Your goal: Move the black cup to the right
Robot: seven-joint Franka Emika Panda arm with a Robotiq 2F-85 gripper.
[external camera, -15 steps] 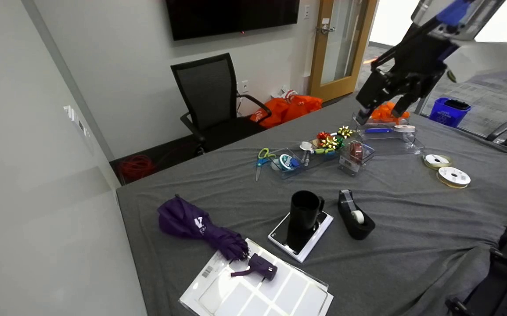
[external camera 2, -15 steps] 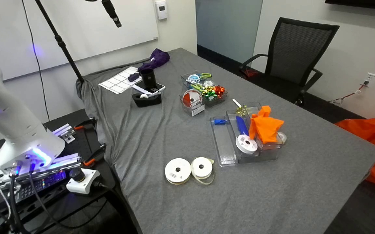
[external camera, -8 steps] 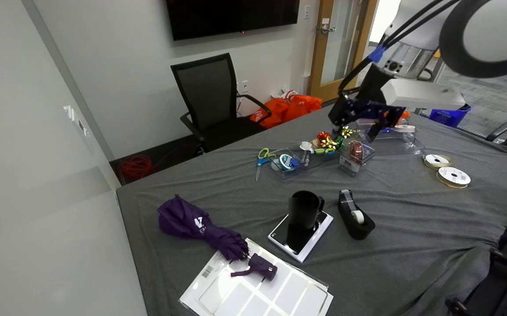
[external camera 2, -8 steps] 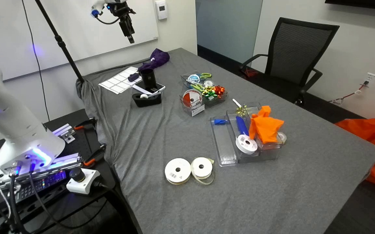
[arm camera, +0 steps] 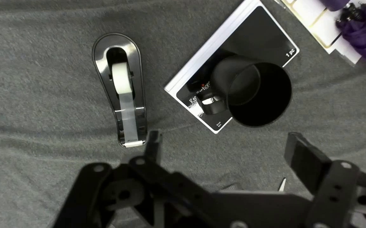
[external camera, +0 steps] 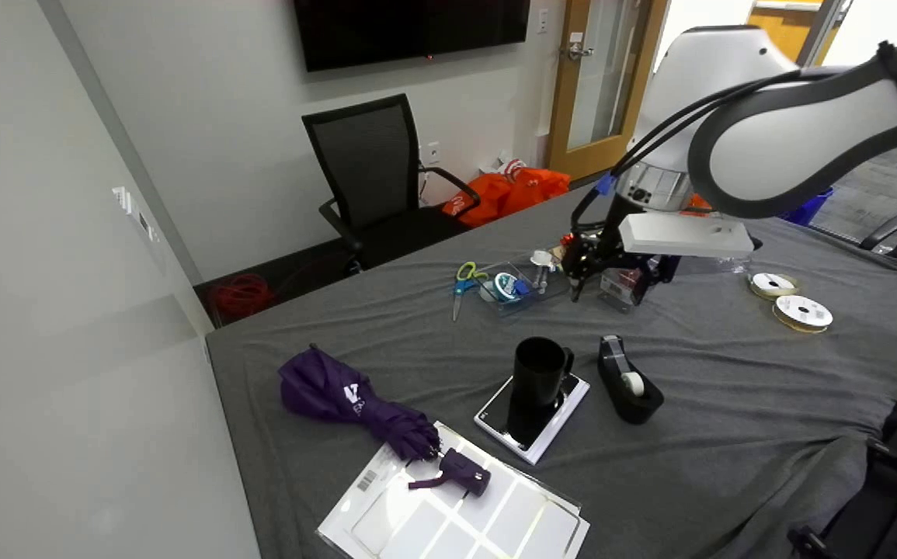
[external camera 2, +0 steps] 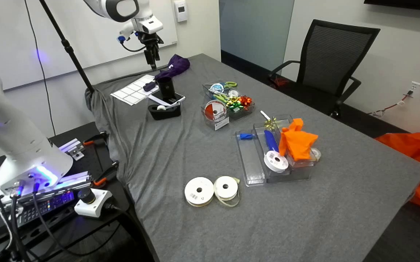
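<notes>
The black cup stands upright on a flat black package with white edges, its handle on one side. The cup also shows in an exterior view and in the wrist view, where I look into its open mouth. My gripper is open and empty, pointing down above the table, apart from the cup. In the wrist view the fingers are spread wide, with the cup just beyond their tips and only grey cloth between them. The gripper shows small in an exterior view.
A black tape dispenser lies close beside the cup's package. A folded purple umbrella lies across white sheets. Clear bins with ribbon and bows, blue scissors and white ribbon spools are also on the table.
The arm has swung in over the table, and the gripper has moved down and closer to the cup, staying open. The cup and the other objects have not moved.
</notes>
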